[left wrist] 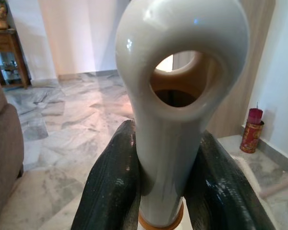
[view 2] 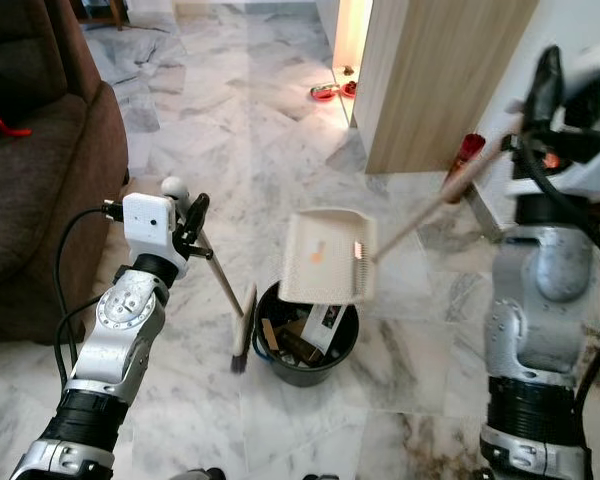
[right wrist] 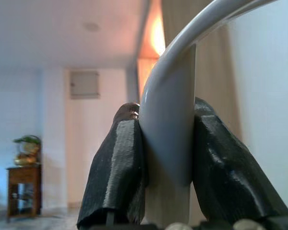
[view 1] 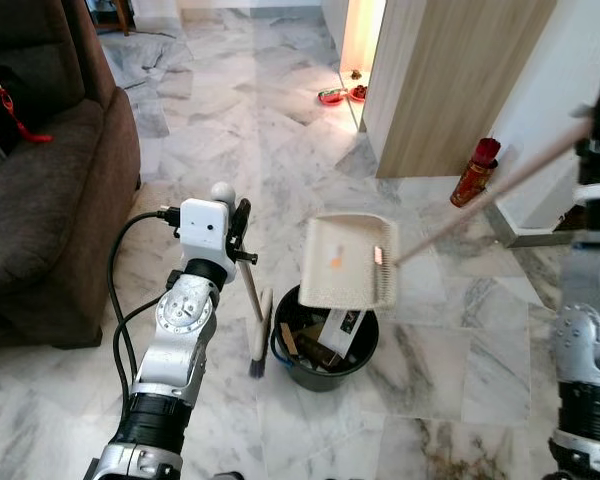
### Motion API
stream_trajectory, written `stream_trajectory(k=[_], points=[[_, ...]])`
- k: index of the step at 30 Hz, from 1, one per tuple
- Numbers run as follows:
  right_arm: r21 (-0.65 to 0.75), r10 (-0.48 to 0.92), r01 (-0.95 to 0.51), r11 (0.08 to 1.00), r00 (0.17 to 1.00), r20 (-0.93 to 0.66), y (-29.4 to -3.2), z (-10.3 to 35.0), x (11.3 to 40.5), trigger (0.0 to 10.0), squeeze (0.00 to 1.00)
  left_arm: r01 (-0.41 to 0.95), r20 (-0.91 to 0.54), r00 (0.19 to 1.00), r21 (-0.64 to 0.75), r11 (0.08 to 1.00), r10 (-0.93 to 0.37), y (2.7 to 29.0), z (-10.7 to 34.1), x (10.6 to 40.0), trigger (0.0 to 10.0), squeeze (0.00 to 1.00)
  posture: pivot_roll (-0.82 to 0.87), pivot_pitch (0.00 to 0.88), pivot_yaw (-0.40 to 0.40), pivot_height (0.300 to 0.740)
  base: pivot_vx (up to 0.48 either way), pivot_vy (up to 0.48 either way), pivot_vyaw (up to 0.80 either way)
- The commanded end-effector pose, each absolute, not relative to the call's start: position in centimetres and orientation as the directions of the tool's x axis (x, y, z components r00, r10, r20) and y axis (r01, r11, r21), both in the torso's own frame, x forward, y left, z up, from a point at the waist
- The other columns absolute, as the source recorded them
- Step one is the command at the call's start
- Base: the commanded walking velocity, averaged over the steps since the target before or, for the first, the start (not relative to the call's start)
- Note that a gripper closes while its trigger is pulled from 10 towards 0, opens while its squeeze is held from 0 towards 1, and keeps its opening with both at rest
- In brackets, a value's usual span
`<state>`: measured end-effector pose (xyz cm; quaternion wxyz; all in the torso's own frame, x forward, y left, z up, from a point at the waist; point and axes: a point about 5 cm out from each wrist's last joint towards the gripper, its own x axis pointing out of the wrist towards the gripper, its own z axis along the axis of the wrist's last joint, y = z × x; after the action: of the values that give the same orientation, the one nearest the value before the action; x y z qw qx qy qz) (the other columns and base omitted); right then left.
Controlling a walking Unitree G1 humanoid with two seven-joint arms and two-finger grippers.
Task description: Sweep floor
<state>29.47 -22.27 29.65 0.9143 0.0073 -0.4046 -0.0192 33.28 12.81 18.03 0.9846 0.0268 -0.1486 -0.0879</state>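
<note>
Gripping brush (view 1: pixel 257 325) and dustpan (view 1: pixel 348 261), both tools clamped tight.

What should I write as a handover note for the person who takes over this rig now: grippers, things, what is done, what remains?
Left gripper: shut on the broom handle; the brush end hangs beside the bin.
Right gripper: shut on the dustpan handle, held high near the wall.
Dustpan: tilted over the black bin, an orange scrap on its pan.
Bin: on the marble floor, already holding rubbish.
Done: the pan has been brought over the bin.
Left: finish tipping it, then probably set both tools down.
</note>
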Motion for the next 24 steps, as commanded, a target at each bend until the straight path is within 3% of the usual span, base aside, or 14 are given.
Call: stream_trajectory(k=[1,24], points=[[-0.006,-0.014,0.032,0.999,0.585,0.811,-21.4,31.7,28.3,10.0,0.0,0.169,0.36,0.914,0.082,0.982,-0.188,12.7,19.3,32.9,10.0,0.0,0.1,0.141,-0.069,0.74,0.0,0.0,0.0],[-0.174,0.107,0.06,0.983,0.581,0.807,-19.7,32.2,27.5,10.0,0.0,0.182,0.363,0.908,0.113,0.977,-0.211,12.4,19.3,32.8,10.0,0.0,0.1,0.14,-0.063,0.74,0.0,0.0,0.0]])
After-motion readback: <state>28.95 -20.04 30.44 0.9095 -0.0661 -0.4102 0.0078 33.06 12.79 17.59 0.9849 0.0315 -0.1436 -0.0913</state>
